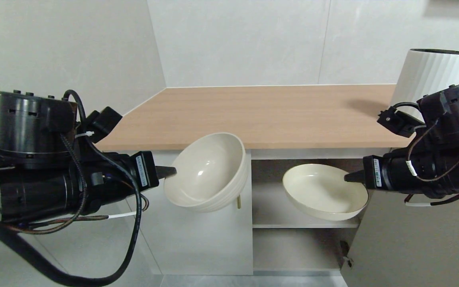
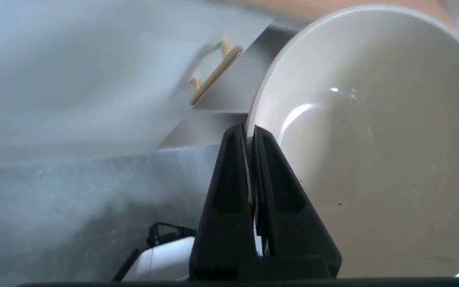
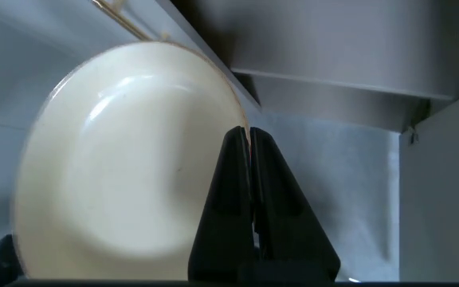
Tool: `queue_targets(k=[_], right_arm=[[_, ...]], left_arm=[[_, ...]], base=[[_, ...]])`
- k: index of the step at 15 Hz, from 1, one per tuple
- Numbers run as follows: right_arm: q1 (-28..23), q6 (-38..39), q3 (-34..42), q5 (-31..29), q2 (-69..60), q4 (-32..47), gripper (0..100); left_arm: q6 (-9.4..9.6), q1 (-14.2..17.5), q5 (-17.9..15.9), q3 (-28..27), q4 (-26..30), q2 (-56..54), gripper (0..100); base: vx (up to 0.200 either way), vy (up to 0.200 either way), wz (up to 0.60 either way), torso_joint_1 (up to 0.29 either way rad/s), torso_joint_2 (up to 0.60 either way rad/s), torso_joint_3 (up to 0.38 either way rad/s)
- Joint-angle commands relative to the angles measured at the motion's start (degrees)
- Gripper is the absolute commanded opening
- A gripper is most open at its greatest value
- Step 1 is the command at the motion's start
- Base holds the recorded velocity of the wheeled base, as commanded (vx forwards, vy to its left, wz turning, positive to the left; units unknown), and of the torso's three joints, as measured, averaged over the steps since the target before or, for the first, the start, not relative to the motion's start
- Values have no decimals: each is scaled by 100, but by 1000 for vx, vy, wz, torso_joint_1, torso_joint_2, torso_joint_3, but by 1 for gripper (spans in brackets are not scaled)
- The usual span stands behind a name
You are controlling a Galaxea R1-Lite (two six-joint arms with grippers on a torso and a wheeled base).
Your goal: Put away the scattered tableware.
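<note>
Your left gripper (image 1: pixel 172 171) pinches the rim of the deep bowl (image 1: pixel 207 171), held tilted before the closed cabinet door (image 1: pixel 197 239). Your right gripper (image 1: pixel 347 177) pinches the shallow dish (image 1: pixel 321 191) by its rim, at the open shelf (image 1: pixel 305 225).

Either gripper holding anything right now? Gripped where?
Both: the left gripper is shut on the rim of the deep glossy cream bowl, and the right gripper is shut on the rim of the shallow cream dish.
</note>
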Motion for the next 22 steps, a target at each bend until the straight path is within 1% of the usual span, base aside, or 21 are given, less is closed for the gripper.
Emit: queue_targets(k=[1,7,12,14,16,19,22], right_arm=[[1,-1,10,2,48,1,0],[1,-10,10,2,92,1,0],[10,-27,45,10,180,1,0],[28,-361,203,19,418,-25,0],[28,-625,387,10,892,-386,0],[124,-669,713,10,1718,-1054,0],[186,-625,739,2,2351,-1537,0]], left_arm=[[-3,-1,1,-2,1,31,0],[-3,-1,1,-2,1,31,0],[5,-1,-8,-2,1,39,0],[5,-1,-8,7,10,101,0],[5,-1,-8,7,10,119,0],[5,-1,-8,7,10,136,0],[5,-1,-8,7,10,163,0]], base=[[0,0,0,-159,466,305],[0,0,0,-126,426,298],[0,0,0,-14,61,38],[0,0,0,0,0,0],[0,0,0,0,0,0],[0,0,0,0,0,0],[0,0,0,0,0,0]])
